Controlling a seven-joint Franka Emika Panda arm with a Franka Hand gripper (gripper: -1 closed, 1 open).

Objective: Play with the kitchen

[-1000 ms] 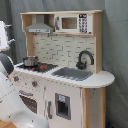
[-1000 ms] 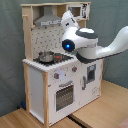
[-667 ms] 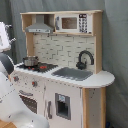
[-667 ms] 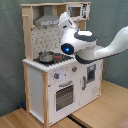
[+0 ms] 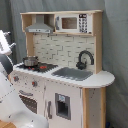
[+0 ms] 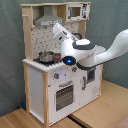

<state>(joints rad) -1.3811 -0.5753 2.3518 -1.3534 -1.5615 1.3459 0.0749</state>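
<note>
The kitchen [image 5: 62, 70] stands against a grey curtain in both exterior views, on a wooden table [image 6: 107, 102] in the second exterior view. Only the first exterior view shows its sink [image 5: 72, 73]; the arm [image 6: 87, 50] hides it in the second, which shows the oven door [image 6: 64, 94]. A pot [image 5: 30, 61] sits on the stove. The pincer is open

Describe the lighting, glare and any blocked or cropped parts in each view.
First exterior view: soft, even light, no harsh glare on the white and light-wood toy kitchen; the white robot arm is cropped at the left edge. Second exterior view: the arm hides the counter's right side; a blue light glows on it.
</note>
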